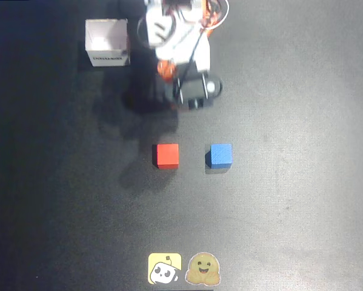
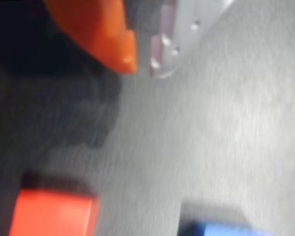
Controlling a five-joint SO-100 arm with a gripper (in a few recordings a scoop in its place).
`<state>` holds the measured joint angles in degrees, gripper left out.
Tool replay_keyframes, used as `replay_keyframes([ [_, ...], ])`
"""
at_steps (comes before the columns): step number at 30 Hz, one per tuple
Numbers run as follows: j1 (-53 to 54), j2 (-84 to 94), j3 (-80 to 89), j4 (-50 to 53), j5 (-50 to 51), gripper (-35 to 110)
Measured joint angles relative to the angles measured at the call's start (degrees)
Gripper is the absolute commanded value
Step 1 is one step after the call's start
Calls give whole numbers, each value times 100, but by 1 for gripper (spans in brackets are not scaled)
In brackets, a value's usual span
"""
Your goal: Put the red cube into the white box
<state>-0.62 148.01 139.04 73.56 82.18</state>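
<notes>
Orange fingertip (image 2: pixel 115 46) and the pale one of the gripper (image 2: pixel 143 61) are standing slightly spread, holding nothing, while the red cube (image 2: pixel 53 214) is lying ahead, probably light, stiff, graspable by opposite flat sides.

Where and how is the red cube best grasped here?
Probably from straight above, fingers closing on two opposite flat side faces of the red cube. It sits flat on the table, clear of the blue cube, with room on both sides.

overhead view: red cube (image 1: pixel 167 155) left of blue cube (image 1: pixel 220 155).
</notes>
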Motion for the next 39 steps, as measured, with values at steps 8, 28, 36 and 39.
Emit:
replay_keyframes([
  [8,229,-1723,-580,-958,-53,2],
  [28,545,-3867,-1521,-1661,-501,11],
  [36,290,-3867,-1529,-1661,-308,29],
  [39,149,-3920,-1538,-1731,-176,29],
])
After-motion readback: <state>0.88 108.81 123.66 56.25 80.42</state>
